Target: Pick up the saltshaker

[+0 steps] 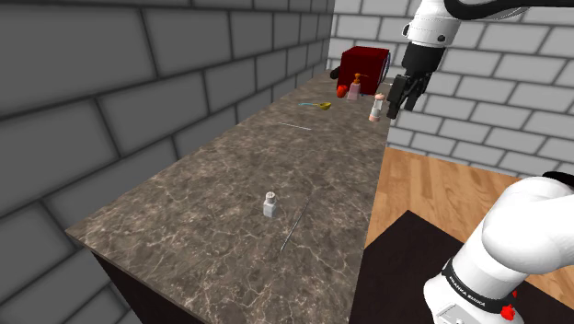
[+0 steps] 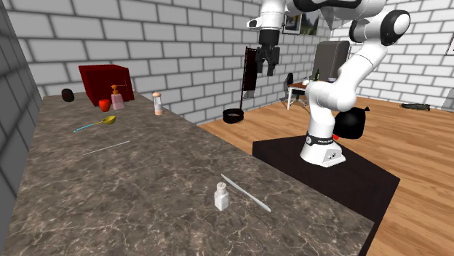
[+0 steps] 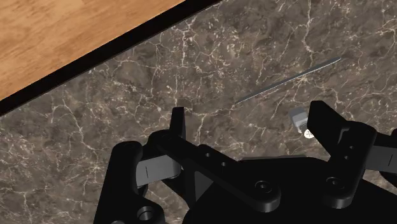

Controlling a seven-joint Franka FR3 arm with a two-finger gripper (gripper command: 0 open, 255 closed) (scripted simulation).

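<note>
So, the gripper point(image 1: 396, 103) is hanging up in the air with its two black fingers spread apart and nothing between them. In the wrist view you can see bare marbled bench point(image 3: 127, 95) in the gap.

The saltshaker point(image 1: 270, 204) is a small pale thing standing upright on the bench point(image 1: 202, 202), toward the near end in the shoulder view and well apart from the gripper. In the second exterior view the saltshaker point(image 2: 222, 196) sits close to the front, with a thin grey rod point(image 2: 245, 192) lying just beside it on the side toward the wooden floor point(image 2: 415, 167). From the wrist camera the saltshaker point(image 3: 299, 119) peeks out from behind one finger, partly hidden, and nothing touches it.

At the far end of the bench there's a dark red box point(image 1: 365, 66), an orange-topped dispenser point(image 1: 354, 87), a pinkish bottle point(image 1: 375, 108) and a yellow spoon point(image 1: 316, 105). Grey brick walls run along the back.
</note>
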